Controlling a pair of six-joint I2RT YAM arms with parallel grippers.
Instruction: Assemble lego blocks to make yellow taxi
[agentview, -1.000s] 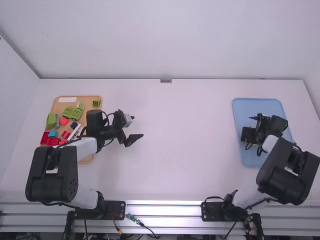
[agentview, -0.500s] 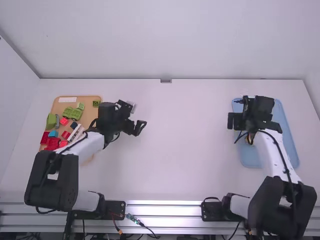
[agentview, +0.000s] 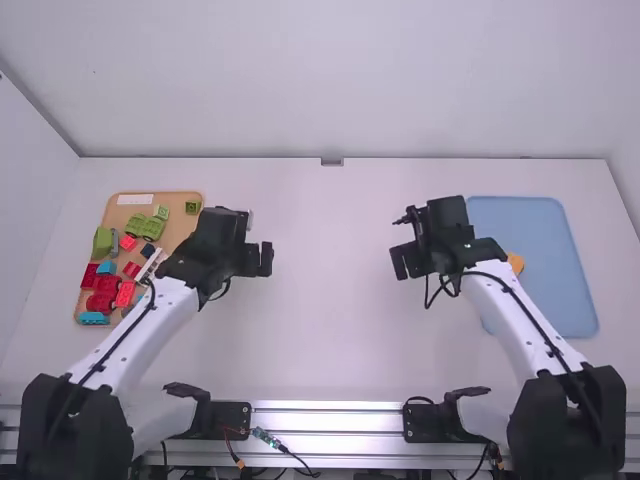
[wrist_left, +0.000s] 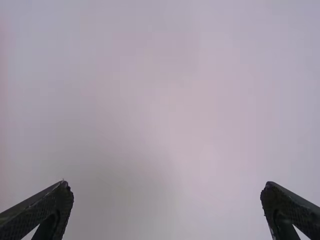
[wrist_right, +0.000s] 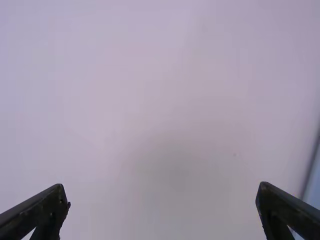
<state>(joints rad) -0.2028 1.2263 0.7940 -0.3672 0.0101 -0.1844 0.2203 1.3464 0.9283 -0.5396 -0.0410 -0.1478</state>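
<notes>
In the high view my left gripper (agentview: 259, 260) is over the table, right of the tan tray of bricks. My right gripper (agentview: 407, 262) hangs just left of the blue tray. In the left wrist view the left gripper (wrist_left: 166, 192) is open, with bare tabletop between its fingers. The right wrist view has the right gripper (wrist_right: 163, 192) open and holding nothing. A yellow-orange piece (agentview: 515, 262) lies in the blue tray, partly hidden by the right arm.
The tan tray (agentview: 180, 212) at the left holds green bricks (agentview: 146, 226), red bricks (agentview: 103, 290) and a light-blue brick (agentview: 94, 318). At the right lies the blue tray (agentview: 550, 270). White table (agentview: 335, 300) lies between the arms.
My right gripper has come out of the blue tray toward the table's middle, uncovering the yellow-orange piece. The left gripper has shifted slightly left, and its arm uncovers more of the tan tray's near end.
</notes>
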